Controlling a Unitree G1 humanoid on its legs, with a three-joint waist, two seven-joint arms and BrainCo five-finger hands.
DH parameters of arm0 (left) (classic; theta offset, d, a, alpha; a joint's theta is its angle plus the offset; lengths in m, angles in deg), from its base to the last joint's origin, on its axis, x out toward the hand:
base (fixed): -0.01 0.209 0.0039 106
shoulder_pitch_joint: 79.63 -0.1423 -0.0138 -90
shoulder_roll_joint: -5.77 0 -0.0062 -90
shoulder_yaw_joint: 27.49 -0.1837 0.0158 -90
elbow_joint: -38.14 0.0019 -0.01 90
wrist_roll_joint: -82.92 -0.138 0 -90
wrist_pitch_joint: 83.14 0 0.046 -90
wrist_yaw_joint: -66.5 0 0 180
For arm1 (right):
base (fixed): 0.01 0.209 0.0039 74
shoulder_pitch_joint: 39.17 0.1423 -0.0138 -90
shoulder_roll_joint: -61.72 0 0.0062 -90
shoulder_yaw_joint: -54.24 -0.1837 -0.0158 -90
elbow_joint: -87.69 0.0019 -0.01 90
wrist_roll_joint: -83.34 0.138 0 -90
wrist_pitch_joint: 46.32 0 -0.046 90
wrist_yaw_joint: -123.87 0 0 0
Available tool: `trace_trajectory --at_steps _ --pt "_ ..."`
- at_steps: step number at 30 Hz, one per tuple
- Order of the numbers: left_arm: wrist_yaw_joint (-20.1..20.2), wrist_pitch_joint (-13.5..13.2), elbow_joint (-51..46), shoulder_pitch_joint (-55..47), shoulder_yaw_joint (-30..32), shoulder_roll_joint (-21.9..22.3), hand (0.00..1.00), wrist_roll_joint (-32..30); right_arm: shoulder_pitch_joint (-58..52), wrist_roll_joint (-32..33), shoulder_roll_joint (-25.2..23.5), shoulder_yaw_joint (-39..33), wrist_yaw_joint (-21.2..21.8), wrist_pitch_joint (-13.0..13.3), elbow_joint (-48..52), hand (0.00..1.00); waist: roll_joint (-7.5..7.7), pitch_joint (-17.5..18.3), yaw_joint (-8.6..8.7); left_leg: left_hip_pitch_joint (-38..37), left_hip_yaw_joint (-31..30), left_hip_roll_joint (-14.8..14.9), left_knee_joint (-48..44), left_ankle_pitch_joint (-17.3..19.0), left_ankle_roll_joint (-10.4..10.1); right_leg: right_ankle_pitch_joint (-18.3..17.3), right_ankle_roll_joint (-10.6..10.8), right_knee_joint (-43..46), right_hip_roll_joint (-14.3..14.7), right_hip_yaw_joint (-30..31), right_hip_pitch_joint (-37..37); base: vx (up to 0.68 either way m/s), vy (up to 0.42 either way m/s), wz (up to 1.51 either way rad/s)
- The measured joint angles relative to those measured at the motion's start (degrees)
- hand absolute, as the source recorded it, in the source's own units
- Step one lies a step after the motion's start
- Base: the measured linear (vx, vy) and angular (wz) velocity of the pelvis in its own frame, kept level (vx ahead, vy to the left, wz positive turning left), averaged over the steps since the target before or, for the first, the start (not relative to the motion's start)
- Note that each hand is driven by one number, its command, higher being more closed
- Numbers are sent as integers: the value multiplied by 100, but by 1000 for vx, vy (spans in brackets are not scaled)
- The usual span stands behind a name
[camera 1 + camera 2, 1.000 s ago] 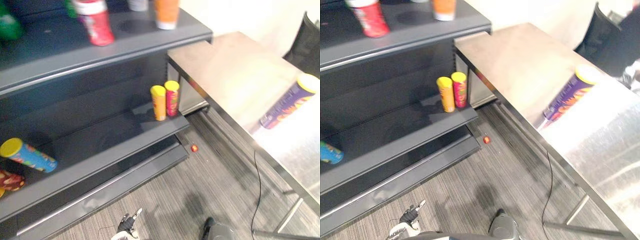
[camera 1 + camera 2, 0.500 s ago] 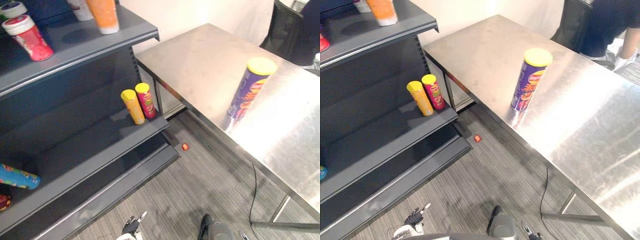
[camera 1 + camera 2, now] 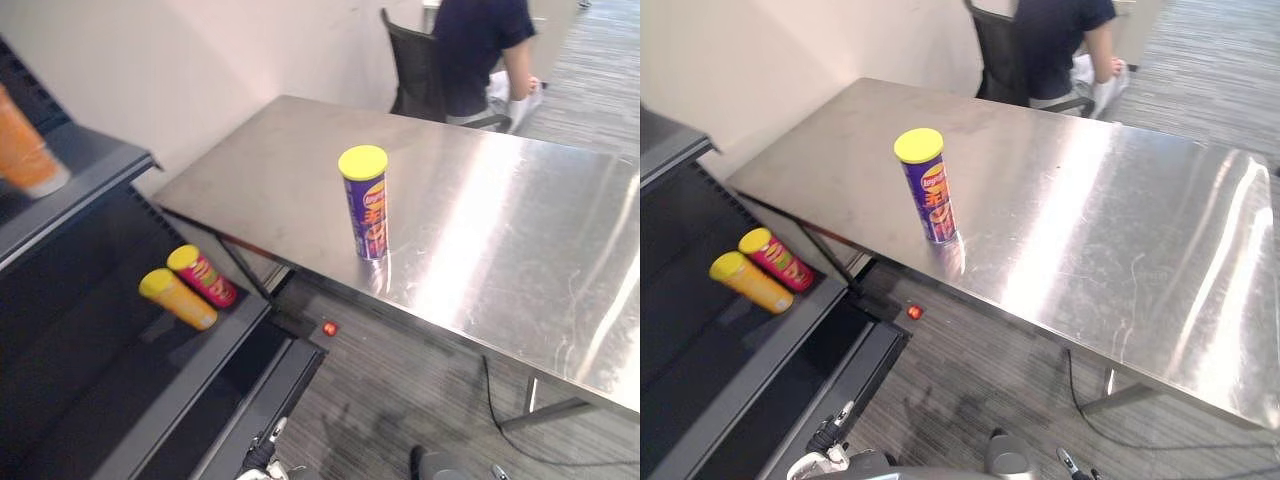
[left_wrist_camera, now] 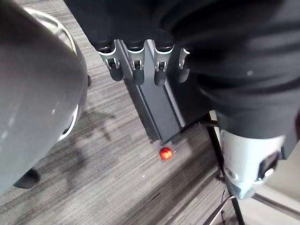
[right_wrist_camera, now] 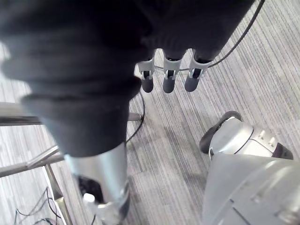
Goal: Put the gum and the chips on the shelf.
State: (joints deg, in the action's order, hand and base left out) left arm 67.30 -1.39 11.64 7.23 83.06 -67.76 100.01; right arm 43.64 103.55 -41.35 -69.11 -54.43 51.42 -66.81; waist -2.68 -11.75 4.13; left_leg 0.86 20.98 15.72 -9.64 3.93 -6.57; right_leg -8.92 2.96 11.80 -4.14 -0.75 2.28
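A purple chips can (image 3: 364, 205) with a yellow lid stands upright on the steel table (image 3: 520, 240), near its front edge. A small red round thing (image 3: 329, 327) lies on the floor between the table and the base of the dark shelf (image 3: 190, 400); it also shows as the red thing (image 4: 165, 153) past my left hand. My left hand (image 4: 135, 65) hangs over the floor with straight fingers and holds nothing. My right hand (image 5: 169, 77) hangs low over the floor too, fingers relaxed and empty. Both hands are far from the can.
On the lower shelf board a yellow can (image 3: 178, 298) and a pink can (image 3: 203, 277) stand side by side. An orange container (image 3: 25, 155) is on the upper board. A person (image 3: 480, 50) sits on a dark chair behind the table's far edge.
The camera has swung to the right: the table and the chips can have come to the middle and the shelf has slid to the left edge. The things themselves have not moved.
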Motion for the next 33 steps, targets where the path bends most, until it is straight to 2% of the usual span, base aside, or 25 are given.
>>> trace_trajectory --at_steps 1,2,3,6,7,10,12,15,17,21,22,26,30,33 --pt "-6 2 43 -62 6 52 0 -22 -14 0 46 -3 3 4 36 0 -118 74 -5 -10 -32 -50 280 -312 -86 -11 123 -1 58 148 40 177 301 -62" --pt "-8 5 59 -74 9 24 0 -49 -14 -1 2 -50 -1 2 34 0 -67 137 22 -146 61 -163 376 -260 -187 -5 226 -4 -69 228 14 226 356 -46" --pt "-20 3 79 -80 5 -44 0 -127 -86 -4 -117 -110 22 0 50 0 78 201 18 -233 84 -365 548 -222 -130 64 337 -185 -243 185 -74 199 294 -10" --pt "-42 7 192 -83 -10 -187 0 -271 -129 -4 -360 -285 18 -9 -3 0 288 329 -6 -365 213 -748 763 -168 -25 228 579 -598 -582 139 -277 194 262 0" --pt "-44 10 229 -95 -24 -200 0 -283 -128 -7 -370 -283 24 -10 -13 0 313 343 -4 -408 224 -804 784 -152 1 248 601 -647 -628 138 -325 162 213 -13" --pt "-49 7 259 -149 -175 -222 0 -489 -125 -9 -390 -304 22 -17 -79 0 254 402 -36 -595 369 -959 950 -127 40 324 653 -768 -748 134 -401 84 103 -20" --pt "-47 6 264 -159 -260 -207 0 -493 -121 -12 -387 -498 18 -22 -171 0 169 466 -39 -624 388 -975 1033 -126 40 349 658 -813 -743 135 -392 46 10 -10" --pt "-47 5 264 -161 -270 -170 0 -495 -128 -12 -388 -657 9 -102 -197 0 129 491 -56 -731 477 -931 1167 -127 38 396 623 -868 -636 158 -387 6 -29 -19" --pt "-47 4 258 -159 -268 -163 0 -508 -132 -6 -367 -724 -2 -123 -193 0 147 501 -121 -767 568 -889 1188 -130 31 464 599 -950 -573 243 -376 -44 -41 -34" --pt "-50 8 254 -179 -183 -142 0 -703 -176 42 -321 -1114 -123 -125 -171 0 216 582 -124 -820 713 -892 1398 -217 9 487 604 -1038 -557 311 -291 -58 -38 -18" --pt "-51 8 249 -191 -102 -115 0 -712 -181 123 -319 -1258 -169 -126 -166 0 169 636 -132 -837 755 -893 1449 -225 6 516 598 -1078 -545 336 -286 -27 -20 -20" --pt "-60 11 209 -241 200 -45 0 -718 -157 432 -229 -2354 -353 -126 -95 0 223 706 -184 -924 979 -876 1495 -229 -15 538 605 -1108 -499 449 -275 -11 -30 -18" --pt "-63 14 188 -264 587 -34 0 -718 89 973 390 -3944 -632 -107 -69 0 234 767 -112 -905 1016 -898 1496 -213 -30 538 605 -1082 -488 452 -247 16 -28 -4" --pt "-65 14 143 -264 693 -32 0 -717 189 1241 809 -4531 -855 -64 313 0 258 801 -97 -908 1057 -895 1498 -205 -34 539 605 -1063 -482 447 -228 6 -43 -4"
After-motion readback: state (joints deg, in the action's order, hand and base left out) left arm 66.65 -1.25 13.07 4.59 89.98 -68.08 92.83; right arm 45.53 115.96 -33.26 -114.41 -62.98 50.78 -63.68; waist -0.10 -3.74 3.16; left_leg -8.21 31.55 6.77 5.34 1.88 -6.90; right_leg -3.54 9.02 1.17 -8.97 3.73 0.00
